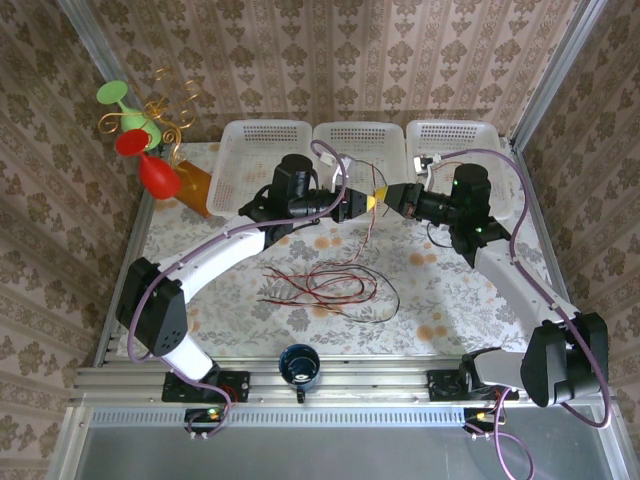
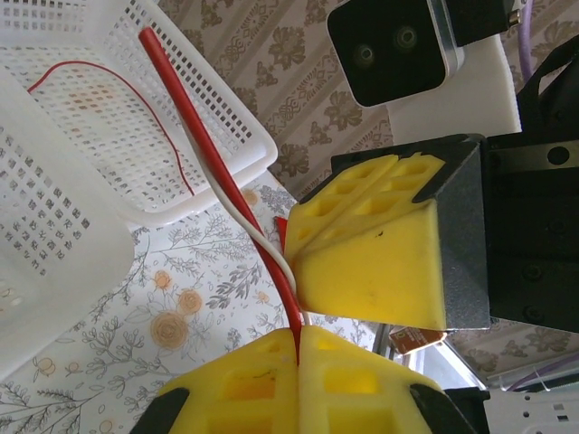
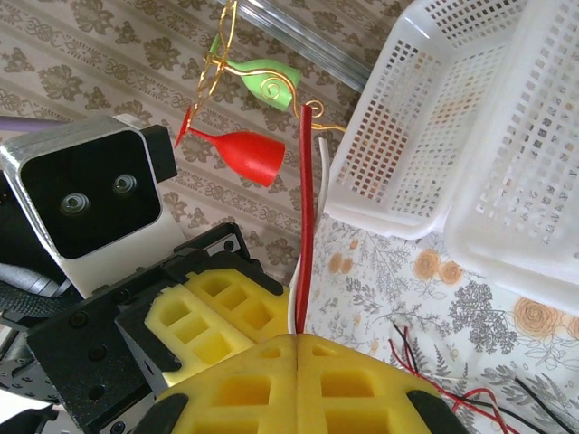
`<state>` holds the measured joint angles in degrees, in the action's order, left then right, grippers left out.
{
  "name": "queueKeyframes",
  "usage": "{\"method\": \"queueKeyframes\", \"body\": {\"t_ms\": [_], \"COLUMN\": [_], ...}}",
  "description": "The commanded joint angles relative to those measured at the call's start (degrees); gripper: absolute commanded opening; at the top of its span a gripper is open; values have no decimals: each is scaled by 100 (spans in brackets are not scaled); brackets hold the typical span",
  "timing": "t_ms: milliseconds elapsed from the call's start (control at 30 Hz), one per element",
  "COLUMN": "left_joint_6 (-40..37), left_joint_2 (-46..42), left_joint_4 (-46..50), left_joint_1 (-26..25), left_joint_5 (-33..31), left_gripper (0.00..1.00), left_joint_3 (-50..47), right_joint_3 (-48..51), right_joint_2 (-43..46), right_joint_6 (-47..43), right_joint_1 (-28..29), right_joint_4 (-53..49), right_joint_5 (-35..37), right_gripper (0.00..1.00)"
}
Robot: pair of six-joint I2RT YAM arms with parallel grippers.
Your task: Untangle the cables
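Both arms bent inward, tips just beside each other; left gripper [image 1: 361,204] and right gripper [image 1: 387,198] both clamped on one red cable [image 3: 306,226].

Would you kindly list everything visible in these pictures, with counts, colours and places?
tablecloth: one, floral, covering the work surface
baskets: three, white, side by side along the far edge
loose cables: several, red and black, tangled mid-cloth
held cable: one, red, running between both pincers
white cable: one, white, alongside the held cable
goblets: two, one green and one red, far left corner
orange object: one, beside the goblets
cup: one, dark blue, near edge, between the arm bases
arms: two, black and white
left pincer: one, yellow-tipped, shut on the held cable
right pincer: one, yellow-tipped, shut on the held cable
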<state>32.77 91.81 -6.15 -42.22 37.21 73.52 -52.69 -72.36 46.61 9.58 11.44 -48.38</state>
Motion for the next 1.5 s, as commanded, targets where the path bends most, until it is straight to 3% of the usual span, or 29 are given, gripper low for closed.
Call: {"method": "queueKeyframes", "body": {"t_ms": [0, 233, 467, 633, 833, 1000, 1100, 1300, 1467], "left_joint_6": [-156, -335, -419, -300, -140, -149, -149, -139, -172], "left_joint_2": [-224, -351, -761, -963, -820, -740, -742, -696, -676], "left_joint_4": [76, 476, 926, 804, 642, 660, 685, 709, 717], "left_joint_1": [47, 69, 166, 284, 252, 184, 171, 147, 119], "left_joint_5": [-266, -796, -1975, -2064, -1659, -1603, -1585, -1550, -1446], "left_gripper": [0, 0, 0, 0, 0, 0, 0, 0, 0], "left_joint_3": [-20, -29, -222, -448, -405, -294, -276, -277, -243], "right_joint_3": [124, 349, 386, 383, 313, 180, 176, 145, -27], "right_joint_2": [196, 358, 575, 596, 258, 109, 108, 53, -237], "right_joint_6": [-178, -257, -402, -378, -70, -128, -105, -72, 0], "right_joint_1": [-90, -184, -358, -384, -226, -98, -80, 57, 164], "right_joint_4": [-382, -764, -1413, -1405, -813, -872, -815, -670, -651], "right_joint_5": [279, 907, 1594, 1533, 637, 496, 483, 341, 270], "right_gripper": [0, 0, 0, 0, 0, 29, 40, 51, 53]}}
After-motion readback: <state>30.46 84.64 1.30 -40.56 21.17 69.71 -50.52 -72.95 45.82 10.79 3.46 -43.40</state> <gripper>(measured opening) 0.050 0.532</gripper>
